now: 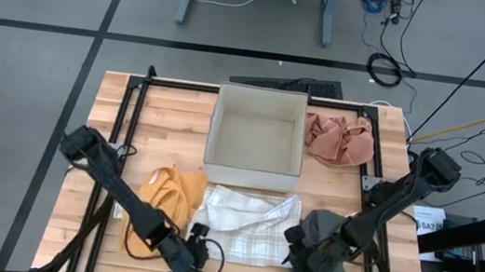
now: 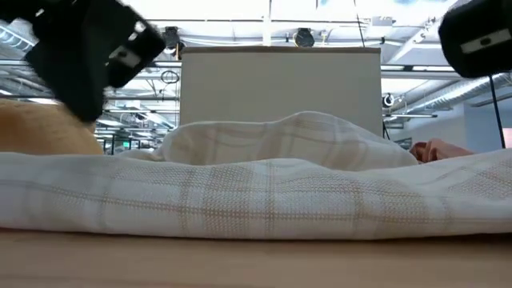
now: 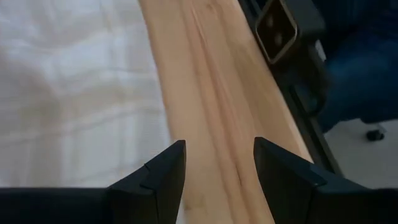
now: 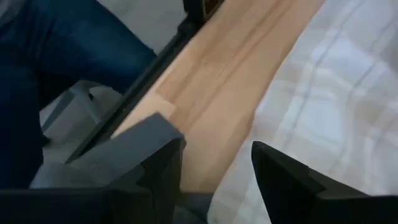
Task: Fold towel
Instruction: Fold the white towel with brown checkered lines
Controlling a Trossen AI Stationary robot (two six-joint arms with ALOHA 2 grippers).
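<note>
Towel: the white plaid towel [image 1: 245,226] lies rumpled, not yet folded, on the near half of the wooden table [image 1: 178,123], just in front of the box; in the low view it [image 2: 256,196] fills the width in soft ridges.
Left gripper: down low at the towel's near left corner [image 1: 195,245], fingers spread with a clear gap, nothing between them; the wrist view [image 3: 217,168] shows bare wood in the gap and the towel [image 3: 74,93] off to one side.
Right gripper: low at the towel's near right corner [image 1: 297,256], fingers also parted and empty; its own camera [image 4: 217,165] sees bare wood and the towel's edge between them, the plaid cloth [image 4: 323,93] beside.
Box: an open-topped white box [image 1: 257,130] sits mid-table, behind the towel; from table height it [image 2: 280,84] rises right behind the cloth.
Orange cloth: a mustard-orange cloth [image 1: 168,203] lies bunched just left of the towel, partly under the left arm.
Pink cloth: a crumpled pinkish-brown cloth [image 1: 339,139] rests right of the box, at the far right corner.
Grey cloth: a dark grey cloth [image 1: 320,259] sits at the near right, beneath the right arm.
</note>
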